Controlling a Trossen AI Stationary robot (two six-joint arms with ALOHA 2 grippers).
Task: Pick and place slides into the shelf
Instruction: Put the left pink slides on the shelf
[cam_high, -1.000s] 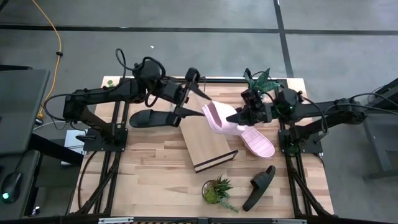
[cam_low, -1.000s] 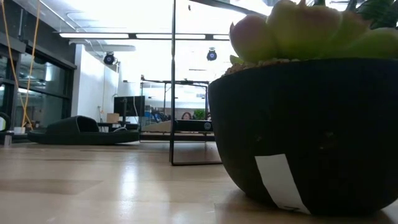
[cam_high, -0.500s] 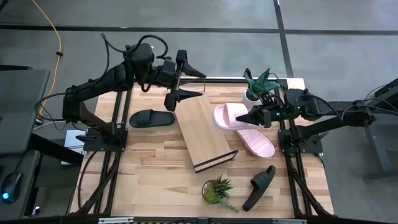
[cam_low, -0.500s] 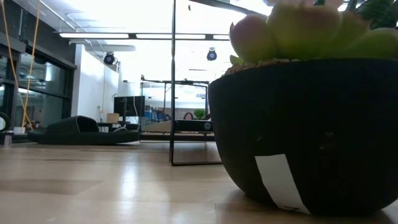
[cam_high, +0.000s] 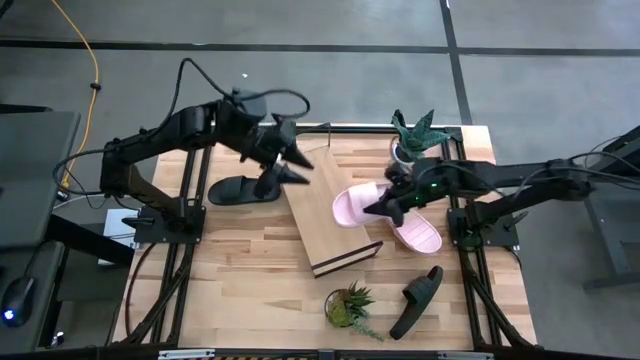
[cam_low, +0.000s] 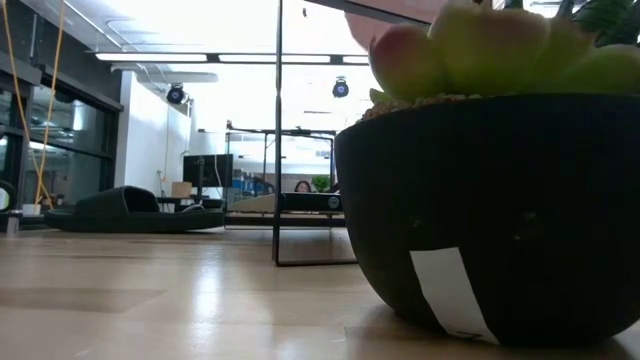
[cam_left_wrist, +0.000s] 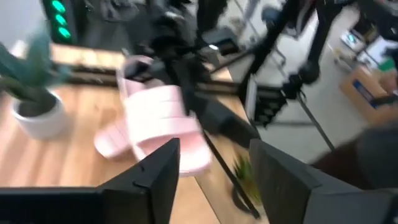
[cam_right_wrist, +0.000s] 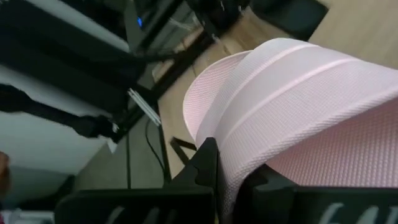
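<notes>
Frame centre: right gripper (cam_high: 375, 207) clamped on the strap of a pale pink wide-strap slide (cam_high: 352, 204), held over the right edge of the slanted light-wood shelf (cam_high: 330, 220), not yet set down. Left gripper (cam_high: 285, 168), fingers apart and empty, hovers upper left near a black slide (cam_high: 238, 189). Second pink slide (cam_high: 415, 229) right of centre and another black slide (cam_high: 416, 299) lower right remain on the butcher-block table (cam_high: 250, 290); nothing shelved.

shelf (cam_high: 330, 222): table centre
held slide (cam_high: 357, 203): over shelf's right edge
second slide (cam_high: 414, 229): right of shelf
plant (cam_high: 349, 305): before shelf
</notes>
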